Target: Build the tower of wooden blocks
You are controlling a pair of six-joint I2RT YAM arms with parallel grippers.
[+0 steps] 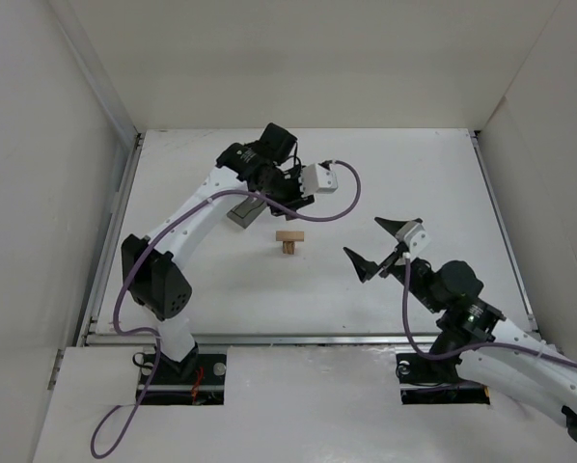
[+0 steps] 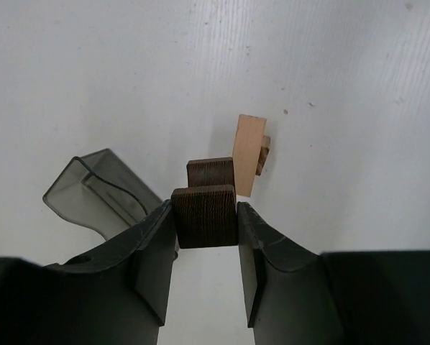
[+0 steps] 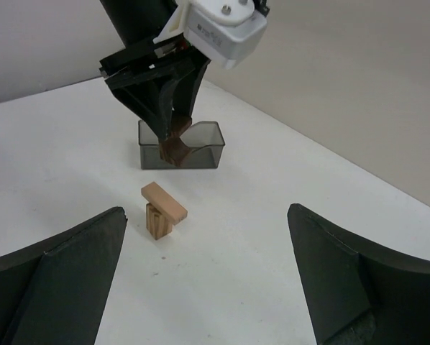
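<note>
The tower (image 1: 290,241) is two small blocks on the white table: a light tan block (image 3: 164,201) lies crosswise on an upright striped tan block (image 3: 157,223). It also shows in the left wrist view (image 2: 247,154). My left gripper (image 1: 281,205) hovers just behind the tower, to the right of the bin. It is shut on a dark brown block (image 2: 205,219), which also shows in the right wrist view (image 3: 173,149). My right gripper (image 1: 364,238) is wide open and empty, high over the table to the right of the tower.
A translucent grey plastic bin (image 1: 245,214) lies behind and left of the tower, close to the left gripper; it also shows in the left wrist view (image 2: 93,190) and the right wrist view (image 3: 204,140). White walls enclose the table on three sides.
</note>
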